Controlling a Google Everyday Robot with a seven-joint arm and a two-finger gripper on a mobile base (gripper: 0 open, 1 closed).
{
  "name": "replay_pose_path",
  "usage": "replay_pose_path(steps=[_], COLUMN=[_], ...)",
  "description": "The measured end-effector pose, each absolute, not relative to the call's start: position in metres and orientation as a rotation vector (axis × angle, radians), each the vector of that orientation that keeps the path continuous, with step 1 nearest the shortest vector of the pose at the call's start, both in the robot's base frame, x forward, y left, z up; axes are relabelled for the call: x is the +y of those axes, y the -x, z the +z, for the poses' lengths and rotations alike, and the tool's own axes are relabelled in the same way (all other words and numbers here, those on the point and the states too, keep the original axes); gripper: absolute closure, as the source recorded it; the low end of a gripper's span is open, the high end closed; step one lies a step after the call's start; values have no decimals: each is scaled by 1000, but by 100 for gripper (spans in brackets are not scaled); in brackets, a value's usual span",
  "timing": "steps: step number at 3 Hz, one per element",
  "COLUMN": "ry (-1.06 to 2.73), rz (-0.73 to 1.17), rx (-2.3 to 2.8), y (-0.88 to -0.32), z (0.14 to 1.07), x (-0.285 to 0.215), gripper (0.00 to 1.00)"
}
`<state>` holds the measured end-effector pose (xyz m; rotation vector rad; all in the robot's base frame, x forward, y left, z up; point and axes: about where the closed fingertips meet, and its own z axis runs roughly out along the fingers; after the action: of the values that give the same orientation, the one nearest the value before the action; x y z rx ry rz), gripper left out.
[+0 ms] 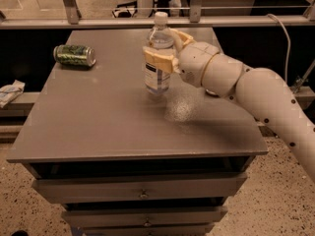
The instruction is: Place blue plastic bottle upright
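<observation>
Drawer fronts (142,193) nearest, then the table (98,127). Blue plastic bottle (157,76) stands vertical just past table centre, toward 12 o'clock, cap up. Base looks at or just off the surface; can't tell contact. Gripper (160,50) is clamped on the bottle at its shoulder, arm reaching in from 4 o'clock. Step in hand looks like the release — seat the base flat first, open slowly, back out toward 3 o'clock without brushing the neck. High grip, light bottle: tips easily. Green can (75,55) on its side at 10 o'clock, well apart.
</observation>
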<state>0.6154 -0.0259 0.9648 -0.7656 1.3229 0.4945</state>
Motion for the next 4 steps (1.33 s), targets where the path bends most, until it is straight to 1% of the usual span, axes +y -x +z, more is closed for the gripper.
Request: replay_pose_path(steps=[2,3,4], ry=[839,830,816], rz=[473,473,476], rx=[1274,1265,1262], y=[-602,-599,-598], z=[948,944,940], x=[-7,-4,-3], gripper=[100,87,56])
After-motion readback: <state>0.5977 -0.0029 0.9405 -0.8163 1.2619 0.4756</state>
